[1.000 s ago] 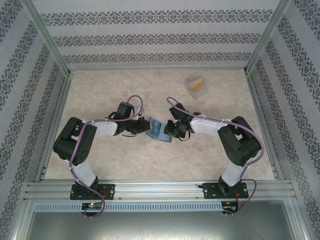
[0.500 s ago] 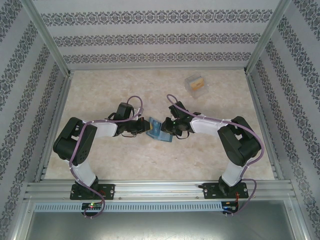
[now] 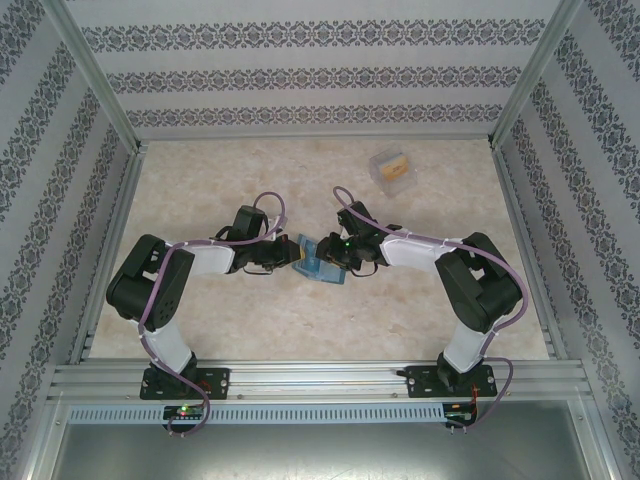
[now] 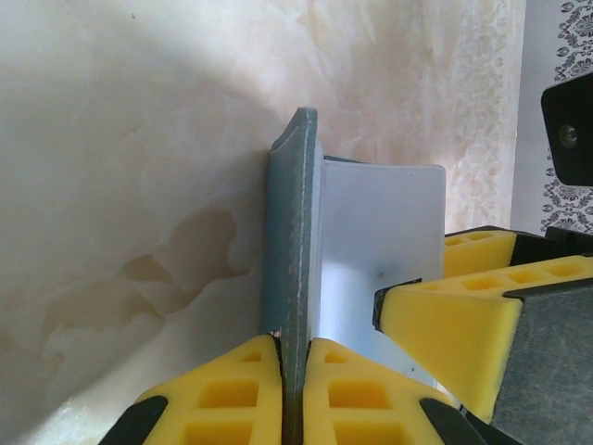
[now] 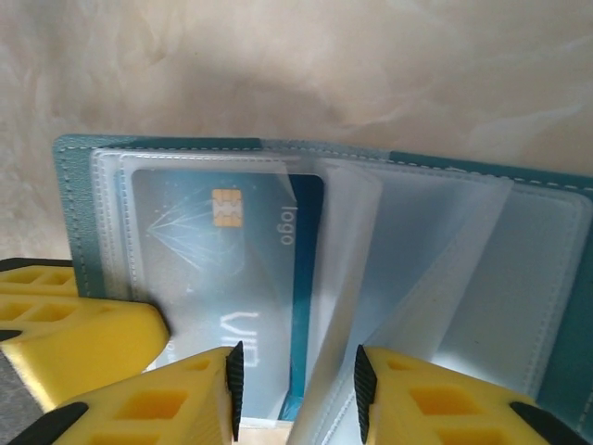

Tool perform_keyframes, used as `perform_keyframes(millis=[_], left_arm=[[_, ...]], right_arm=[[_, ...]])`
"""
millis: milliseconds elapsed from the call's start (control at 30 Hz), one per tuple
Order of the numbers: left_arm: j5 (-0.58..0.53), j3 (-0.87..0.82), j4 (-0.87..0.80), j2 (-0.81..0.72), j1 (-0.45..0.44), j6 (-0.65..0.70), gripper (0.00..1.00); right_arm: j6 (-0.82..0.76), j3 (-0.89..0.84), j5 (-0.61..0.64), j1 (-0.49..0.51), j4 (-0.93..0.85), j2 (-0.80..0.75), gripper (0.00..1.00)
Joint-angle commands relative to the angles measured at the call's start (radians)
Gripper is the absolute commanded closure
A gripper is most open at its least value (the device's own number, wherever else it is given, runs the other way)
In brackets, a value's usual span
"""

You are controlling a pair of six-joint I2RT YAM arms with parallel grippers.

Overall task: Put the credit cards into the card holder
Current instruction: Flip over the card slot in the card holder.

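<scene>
The teal card holder (image 3: 318, 260) stands open at mid table between both grippers. My left gripper (image 4: 294, 348) is shut on the edge of its teal cover (image 4: 295, 213). In the right wrist view the holder (image 5: 547, 278) shows its clear sleeves, and a blue credit card (image 5: 222, 250) with a gold chip sits in the left one. My right gripper (image 5: 296, 380) is open, its pads either side of a loose sleeve edge without pinching it. A yellow-orange credit card (image 3: 398, 162) lies in the clear box.
The clear plastic box (image 3: 391, 167) sits far right on the marble-patterned table (image 3: 250, 320). Patterned walls and metal rails enclose the table. My right gripper's yellow finger (image 4: 454, 334) shows beside the holder in the left wrist view.
The right gripper's jaws have spread apart and it has shifted slightly further in over the holder. The left gripper and the holder have stayed in place.
</scene>
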Motion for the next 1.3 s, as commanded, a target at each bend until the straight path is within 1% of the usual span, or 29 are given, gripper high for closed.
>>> perform_keyframes(millis=[0, 133, 300, 533, 667, 767, 900, 967, 1033, 1067, 1133, 1267], left_arm=[[0.018, -0.015, 0.027, 0.017, 0.002, -0.014, 0.89], [0.024, -0.019, 0.045, 0.019, 0.003, -0.025, 0.88], [0.035, -0.030, 0.083, 0.022, 0.009, -0.048, 0.84], [0.043, -0.039, 0.114, 0.029, 0.012, -0.066, 0.83], [0.053, -0.044, 0.127, 0.030, 0.023, -0.076, 0.83], [0.065, -0.064, 0.169, 0.023, 0.046, -0.103, 0.79], [0.078, -0.075, 0.179, 0.013, 0.071, -0.108, 0.74], [0.086, -0.082, 0.187, 0.010, 0.084, -0.112, 0.69], [0.097, -0.088, 0.201, 0.009, 0.095, -0.120, 0.61], [0.102, -0.092, 0.211, 0.009, 0.101, -0.124, 0.59], [0.115, -0.102, 0.241, 0.009, 0.109, -0.139, 0.56], [0.123, -0.102, 0.252, 0.016, 0.112, -0.132, 0.55]], right_arm=[[-0.003, -0.001, -0.033, 0.009, 0.035, -0.011, 0.61], [-0.015, 0.014, -0.033, 0.011, 0.030, -0.011, 0.61], [-0.017, 0.024, -0.040, 0.010, 0.040, 0.010, 0.60], [-0.004, 0.035, -0.072, 0.012, 0.083, 0.021, 0.52], [-0.005, 0.048, -0.086, 0.013, 0.093, 0.033, 0.50], [-0.005, 0.056, -0.089, 0.013, 0.094, 0.046, 0.48], [-0.008, 0.063, -0.086, 0.013, 0.094, 0.069, 0.48], [-0.010, 0.065, -0.084, 0.014, 0.094, 0.080, 0.47], [-0.013, 0.067, -0.083, 0.013, 0.093, 0.090, 0.47], [-0.013, 0.069, -0.083, 0.014, 0.093, 0.094, 0.47], [-0.014, 0.072, -0.083, 0.014, 0.092, 0.106, 0.47], [-0.016, 0.075, -0.095, 0.020, 0.104, 0.116, 0.45]])
